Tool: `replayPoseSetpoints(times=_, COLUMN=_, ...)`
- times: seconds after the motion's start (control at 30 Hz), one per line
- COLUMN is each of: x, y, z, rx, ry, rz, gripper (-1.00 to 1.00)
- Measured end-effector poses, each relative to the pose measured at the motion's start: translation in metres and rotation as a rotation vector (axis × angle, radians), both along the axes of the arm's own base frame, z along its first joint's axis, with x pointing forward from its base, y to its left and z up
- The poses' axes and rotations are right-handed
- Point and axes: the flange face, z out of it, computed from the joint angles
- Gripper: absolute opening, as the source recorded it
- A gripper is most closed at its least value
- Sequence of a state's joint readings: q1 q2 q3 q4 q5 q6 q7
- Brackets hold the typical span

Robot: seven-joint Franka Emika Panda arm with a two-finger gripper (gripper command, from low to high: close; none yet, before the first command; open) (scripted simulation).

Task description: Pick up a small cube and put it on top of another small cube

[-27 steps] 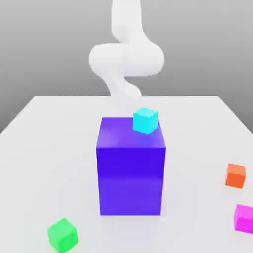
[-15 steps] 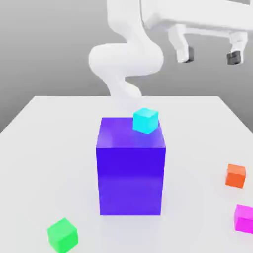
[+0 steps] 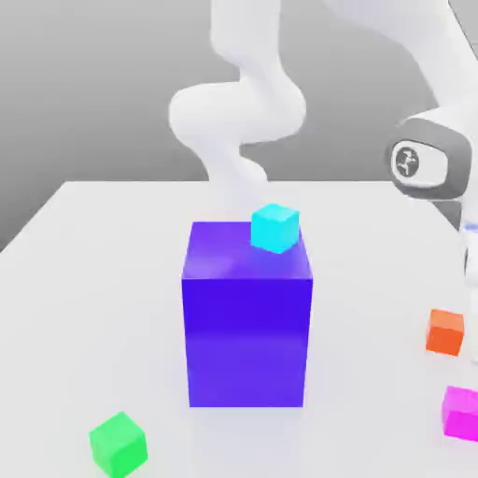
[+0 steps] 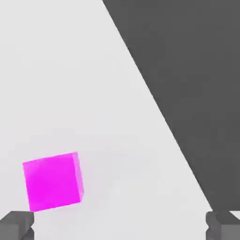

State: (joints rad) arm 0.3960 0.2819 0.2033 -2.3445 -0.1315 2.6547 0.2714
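Reaching for a small cube looks like the job now, as the hand (image 4: 120, 226) is wide and empty, the pink cube (image 4: 52, 183) and orange cube (image 3: 444, 332) sit on the counter (image 3: 373, 243), and all the lifting and stacking is left.

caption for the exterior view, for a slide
Cyan cube on a tall blue block, with green, orange and magenta cubes on the white table.

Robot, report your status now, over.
Pincer open, empty. Magenta cube on table, not gripped. Cyan cube atop blue block.
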Motion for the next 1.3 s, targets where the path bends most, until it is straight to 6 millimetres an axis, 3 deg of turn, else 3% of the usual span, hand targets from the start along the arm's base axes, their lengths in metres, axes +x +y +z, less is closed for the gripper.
replayPoseSetpoints(times=0.17, x=-0.013, y=0.01, z=-0.075, rx=-0.017, ry=0.032, rz=0.058, gripper=0.0)
replayPoseSetpoints(times=0.2, x=-0.013, y=0.01, z=-0.086, rx=-0.017, ry=0.033, rz=0.059, gripper=-1.0)
replayPoseSetpoints(times=0.43, x=-0.014, y=0.01, z=-0.087, rx=-0.018, ry=0.034, rz=0.06, gripper=-1.0)
replayPoseSetpoints(times=0.57, x=-0.013, y=0.01, z=-0.041, rx=-0.018, ry=0.034, rz=0.06, gripper=-1.0)
replayPoseSetpoints(times=0.6, x=-0.007, y=-0.001, z=-0.031, rx=-0.02, ry=0.034, rz=0.027, gripper=-1.0)
replayPoseSetpoints(times=0.73, x=0.041, y=-0.1, z=-0.016, rx=-0.03, ry=0.033, rz=-0.263, gripper=-1.0)
replayPoseSetpoints(times=0.87, x=0.063, y=-0.199, z=-0.004, rx=-0.029, ry=0.034, rz=-0.54, gripper=-1.0)
replayPoseSetpoints(times=1.07, x=0.056, y=-0.349, z=0.008, rx=-0.01, ry=0.039, rz=-0.96, gripper=-1.0)
replayPoseSetpoints(times=1.17, x=0.047, y=-0.423, z=-0.021, rx=0.005, ry=0.041, rz=-1.172, gripper=-1.0)
replayPoseSetpoints(times=1.2, x=0.044, y=-0.437, z=-0.033, rx=0.007, ry=0.041, rz=-1.21, gripper=1.0)
replayPoseSetpoints(times=1.3, x=0.044, y=-0.437, z=-0.033, rx=0.007, ry=0.041, rz=-1.21, gripper=1.0)
